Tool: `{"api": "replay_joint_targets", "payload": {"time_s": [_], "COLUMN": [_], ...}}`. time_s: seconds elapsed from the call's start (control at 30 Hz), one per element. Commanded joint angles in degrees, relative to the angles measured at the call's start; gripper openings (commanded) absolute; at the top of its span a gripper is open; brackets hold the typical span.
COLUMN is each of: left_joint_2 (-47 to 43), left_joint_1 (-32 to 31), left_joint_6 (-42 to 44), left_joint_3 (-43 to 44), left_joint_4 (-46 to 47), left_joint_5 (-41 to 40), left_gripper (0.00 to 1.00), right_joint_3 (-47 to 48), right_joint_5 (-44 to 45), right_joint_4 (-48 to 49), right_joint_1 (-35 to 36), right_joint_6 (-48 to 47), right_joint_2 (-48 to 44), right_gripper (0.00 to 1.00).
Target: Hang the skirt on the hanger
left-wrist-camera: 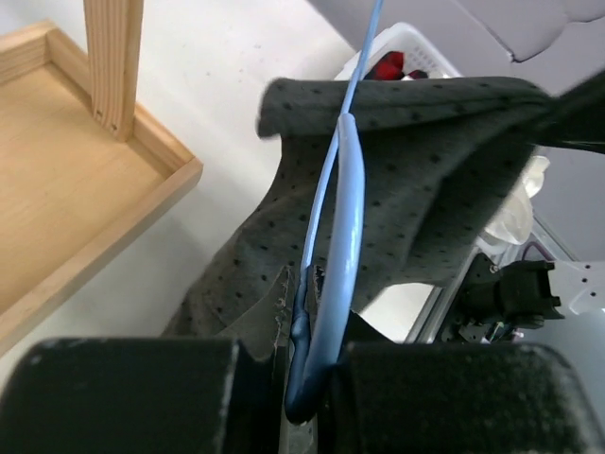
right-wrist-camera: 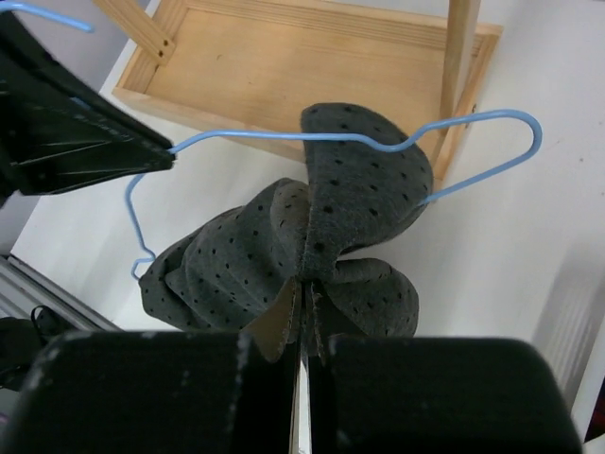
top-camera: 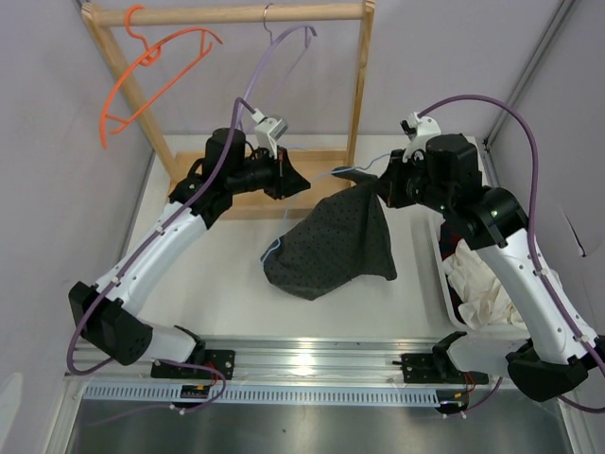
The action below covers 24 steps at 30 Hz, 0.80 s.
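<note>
The left hand [top-camera: 286, 177] clamps the hanger [right-wrist-camera: 312, 137] steady above the middle of the surface [top-camera: 213, 288], while the right hand [top-camera: 384, 185], closed on the skirt [top-camera: 331, 241], holds its edge up at the wire, seemingly for threading on.

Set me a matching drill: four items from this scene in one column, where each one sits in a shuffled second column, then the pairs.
1. skirt
2. blue hanger
3. orange hanger
4. white cloth

A. on the wooden rail
B. pinched in the right gripper
C. in the white bin
D. clamped in the left gripper

Pairs: 1-B, 2-D, 3-A, 4-C
</note>
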Motion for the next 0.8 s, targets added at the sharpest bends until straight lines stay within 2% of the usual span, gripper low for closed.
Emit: {"api": "replay_joint_targets", "payload": {"time_s": [0.0, 0.1, 0.33, 0.5, 0.6, 0.77], "left_joint_2": [0.5, -3.2, -4.7, -4.2, -4.9, -4.9], "left_joint_1": [-0.3, -0.7, -0.7, -1.3, -1.5, -3.8], "left_joint_6": [1.4, 0.7, -0.5, -1.9, -3.2, -3.2], "left_joint_3": [3.9, 1.1, 5.7, 5.7, 3.3, 4.0], "left_joint_4": [-2.9, 0.3, -5.2, -6.7, -4.2, -6.0], "left_joint_5": [-2.6, -1.4, 1.5, 3.1, 4.6, 4.4], "left_gripper": [0.0, 0.0, 0.0, 0.0, 0.0, 0.0], "right_joint_3": [3.5, 3.8, 0.7, 1.2, 1.4, -0.6], "right_joint_5": [2.2, 5.0, 3.2, 2.0, 1.8, 5.2], "right_joint_4": [2.8, 0.5, 2.7, 4.0, 4.6, 5.7], "right_joint_1": [0.6, 0.0, -5.2, -5.2, -3.6, -3.2], "right_joint_6": [0.2, -1.0, -0.9, -0.7, -0.4, -0.1], "right_joint_2": [-2.1, 0.8, 2.1, 3.6, 4.6, 5.7], "right_gripper": [0.0, 0.0, 0.0, 0.0, 0.0, 0.0]}}
